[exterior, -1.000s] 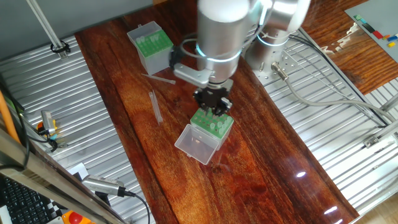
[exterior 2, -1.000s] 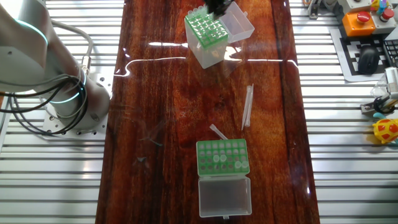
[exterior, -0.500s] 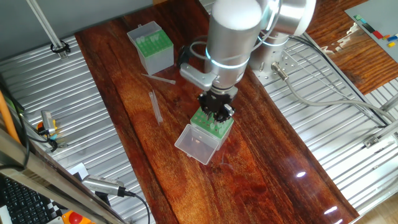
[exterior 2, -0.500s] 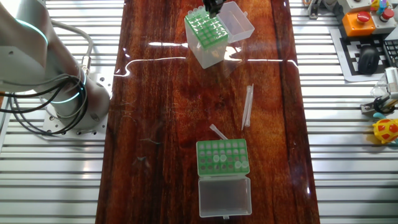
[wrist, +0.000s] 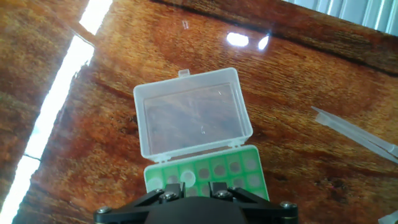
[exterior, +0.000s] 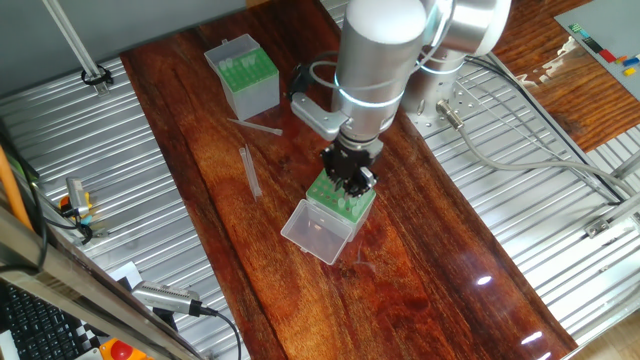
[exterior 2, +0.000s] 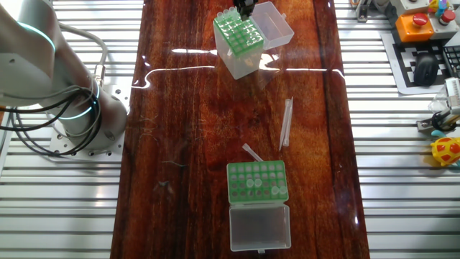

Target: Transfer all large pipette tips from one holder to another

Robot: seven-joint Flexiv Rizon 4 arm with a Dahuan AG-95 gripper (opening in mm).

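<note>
The low green rack [exterior: 338, 205] with its clear lid [exterior: 315, 232] open flat stands mid-table; it also shows in the other fixed view [exterior 2: 237, 34] and the hand view [wrist: 244, 169]. Several pale pipette tips stand in holes of it. My gripper [exterior: 350, 180] hangs just above the rack's far rows, its fingers apart with nothing between them [wrist: 199, 186]. The taller translucent box [exterior: 245, 80] with a green insert stands at the far left and holds a few tips [exterior 2: 253, 184].
Two loose tips [exterior: 250, 170] lie together on the wood between the holders, and another tip [exterior: 255, 127] lies near the taller box. The taller box's lid [exterior 2: 260, 226] lies open. Ribbed metal panels [exterior: 520, 200] flank the wooden board.
My gripper has shifted slightly right and lower over the green rack. Both holders and the loose tips have not moved.
</note>
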